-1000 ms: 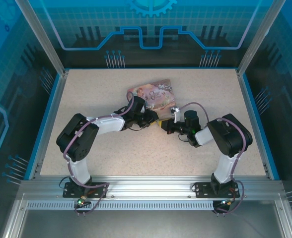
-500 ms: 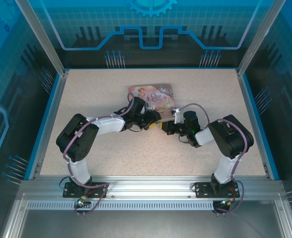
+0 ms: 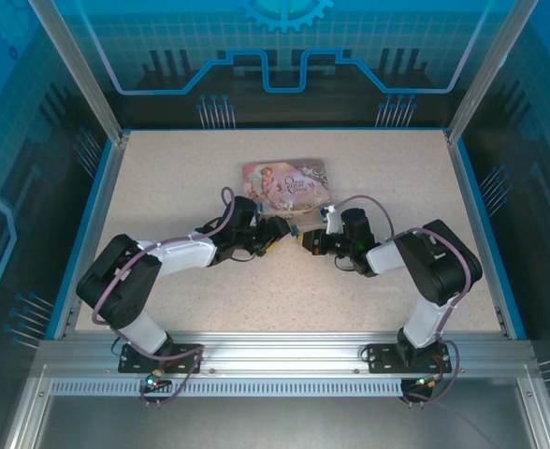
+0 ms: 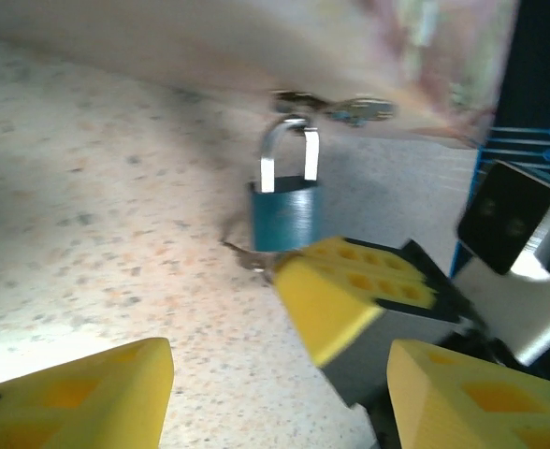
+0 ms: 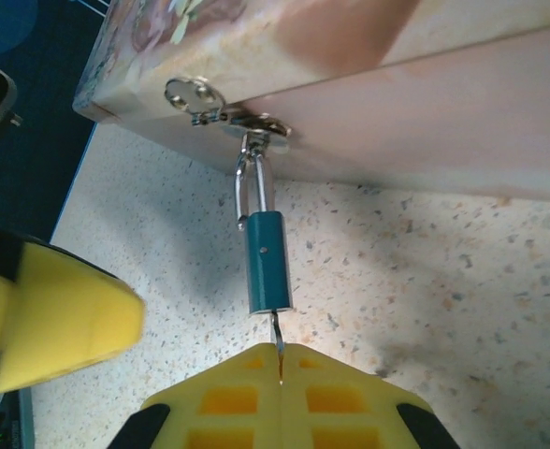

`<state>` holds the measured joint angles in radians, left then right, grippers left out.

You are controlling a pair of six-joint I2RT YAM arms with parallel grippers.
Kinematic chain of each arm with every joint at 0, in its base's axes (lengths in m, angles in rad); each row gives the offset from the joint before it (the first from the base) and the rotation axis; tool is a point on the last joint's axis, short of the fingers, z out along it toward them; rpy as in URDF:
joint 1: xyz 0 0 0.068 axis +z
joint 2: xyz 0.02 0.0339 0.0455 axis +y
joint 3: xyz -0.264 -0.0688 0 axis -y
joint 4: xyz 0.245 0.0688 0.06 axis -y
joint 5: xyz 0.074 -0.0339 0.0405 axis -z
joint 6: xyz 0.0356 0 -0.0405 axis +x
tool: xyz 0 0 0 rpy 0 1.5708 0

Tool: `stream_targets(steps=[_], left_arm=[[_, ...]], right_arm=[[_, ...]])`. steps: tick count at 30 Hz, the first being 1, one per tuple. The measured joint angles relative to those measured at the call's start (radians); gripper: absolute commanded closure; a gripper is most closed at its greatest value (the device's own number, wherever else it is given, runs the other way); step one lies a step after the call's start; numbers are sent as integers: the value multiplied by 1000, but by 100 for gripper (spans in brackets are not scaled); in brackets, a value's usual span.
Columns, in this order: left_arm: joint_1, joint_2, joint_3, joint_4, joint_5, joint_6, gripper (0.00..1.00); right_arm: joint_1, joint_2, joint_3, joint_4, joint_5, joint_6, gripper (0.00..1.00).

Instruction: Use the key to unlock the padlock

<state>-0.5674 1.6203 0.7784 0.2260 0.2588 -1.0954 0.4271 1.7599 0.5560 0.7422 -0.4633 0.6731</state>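
Blue-bodied padlock [image 5: 267, 262] hangs above the speckled table [image 3: 163, 178], centre of the bench and just near of the pink tin [image 3: 286, 181]. Its shackle [image 5: 254, 182] runs through the tin's hasp [image 5: 256, 126].

The key [image 5: 277, 332] is seated in the bottom of the body. The right gripper [image 5: 280, 369] is clamped tight on its outer end, with only a sliver of blade showing.

The left gripper [image 4: 280, 360] is spread wide with nothing in it. One left finger [image 5: 60, 313] sits left of the lock, clear of it.

The turn looks done, the shackle has popped open. My take:
- Keep side load off the key, since a thin blade probably bends easily.
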Motion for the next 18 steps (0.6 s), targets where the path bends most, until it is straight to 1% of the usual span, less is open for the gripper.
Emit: stream_targets(steps=[4, 6, 9, 13, 16, 18], left_arm=[[3, 0, -17, 20, -9, -17, 39], [3, 0, -23, 57, -18, -30, 39], [9, -17, -43, 68, -35, -30, 38], [40, -99, -50, 13, -61, 2, 32], [74, -164, -41, -25, -65, 30, 31], [89, -179, -32, -37, -64, 41, 31]], right_arm=[[15, -23, 0, -18, 22, 29, 100], [25, -34, 1, -41, 46, 30, 100], [39, -43, 13, -89, 72, 18, 100], [45, -50, 34, -150, 101, -15, 100], [51, -63, 38, -183, 140, -47, 100], [70, -75, 47, -219, 176, -82, 99]])
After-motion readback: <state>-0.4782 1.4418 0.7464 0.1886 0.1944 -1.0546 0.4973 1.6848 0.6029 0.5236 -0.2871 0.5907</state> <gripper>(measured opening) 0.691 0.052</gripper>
